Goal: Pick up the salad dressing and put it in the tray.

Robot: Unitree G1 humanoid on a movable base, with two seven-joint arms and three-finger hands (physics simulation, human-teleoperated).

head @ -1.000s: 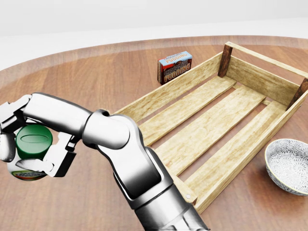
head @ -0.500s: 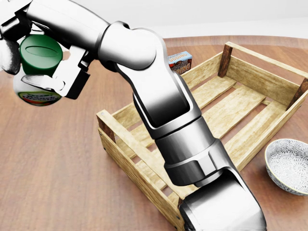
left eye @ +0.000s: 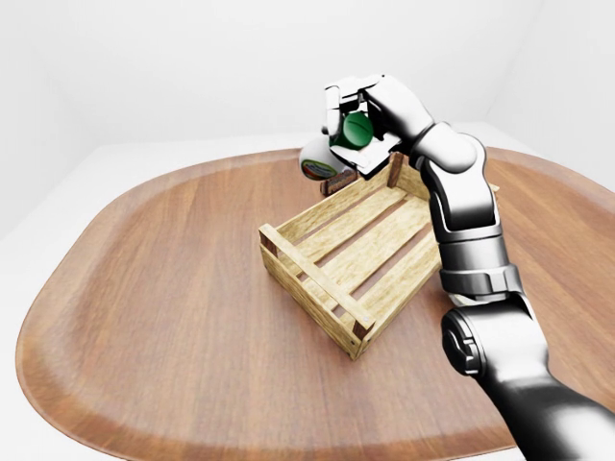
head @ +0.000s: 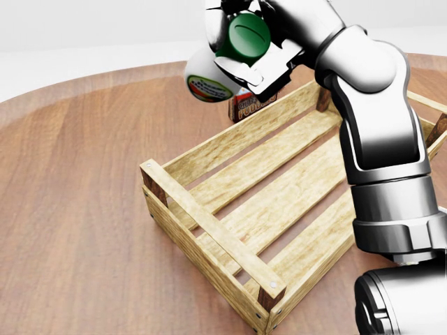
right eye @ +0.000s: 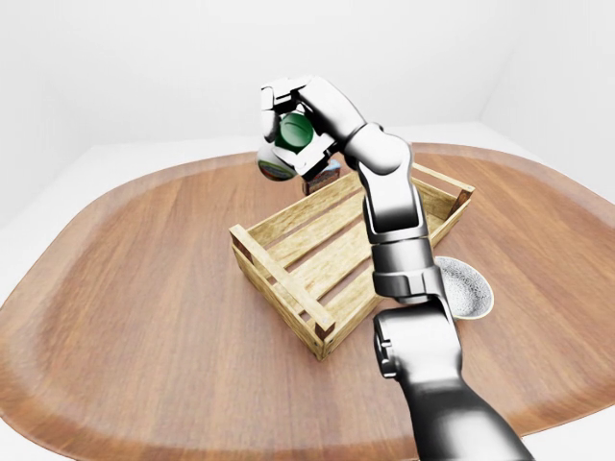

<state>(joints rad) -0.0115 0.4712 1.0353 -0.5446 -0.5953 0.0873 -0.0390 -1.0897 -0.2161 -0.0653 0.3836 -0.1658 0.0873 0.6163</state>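
The salad dressing bottle point(head: 209, 78) is white with a green cap point(head: 248, 35) and a red and green label. My right hand point(head: 244, 43) is shut round it near the cap and holds it tilted in the air, at the top of the head view. It hangs over the upper left wall of the wooden slatted tray point(head: 209, 230), which lies on the round wooden table point(head: 77, 209). The tray holds nothing. The bottle also shows in the left-eye view point(left eye: 320, 158). My left hand is in no view.
A chocolate pudding box point(head: 253, 107) stands just beyond the tray, partly hidden behind the bottle and hand. A patterned white bowl point(right eye: 468, 288) sits to the right of the tray, behind my forearm. The table's rim curves round all sides.
My right hand lifted the bottle from low at the left of the head view, up and to the right, to above the tray's upper left wall. My arm now hides the bowl there.
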